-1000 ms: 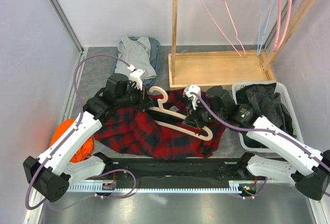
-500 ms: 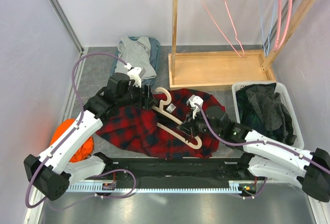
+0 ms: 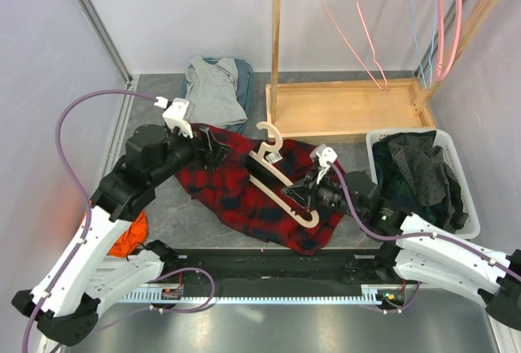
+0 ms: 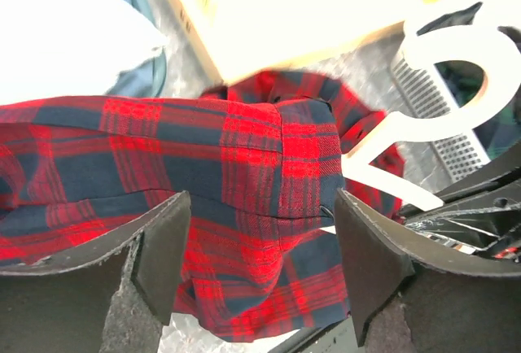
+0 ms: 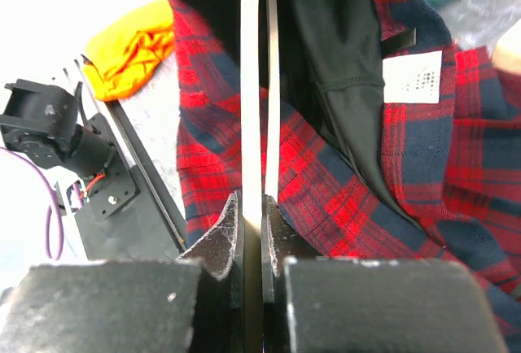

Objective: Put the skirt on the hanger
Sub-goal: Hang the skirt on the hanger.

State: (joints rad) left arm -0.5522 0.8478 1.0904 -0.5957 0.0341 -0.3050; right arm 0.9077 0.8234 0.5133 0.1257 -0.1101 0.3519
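Cream wooden hanger (image 3: 281, 178) pinched, red-and-navy plaid fabric skirt (image 3: 244, 202) spread beneath it.
The right gripper (image 5: 262, 231) is clamped tight on the hanger's slim arm, likely to keep it steady on the skirt, which lies under and ahead of both tools. The left gripper (image 4: 260, 263) has its jaws wide apart with nothing between them, and the cloth sits just below its fingertips. It looks poised to take a hold on the fabric.
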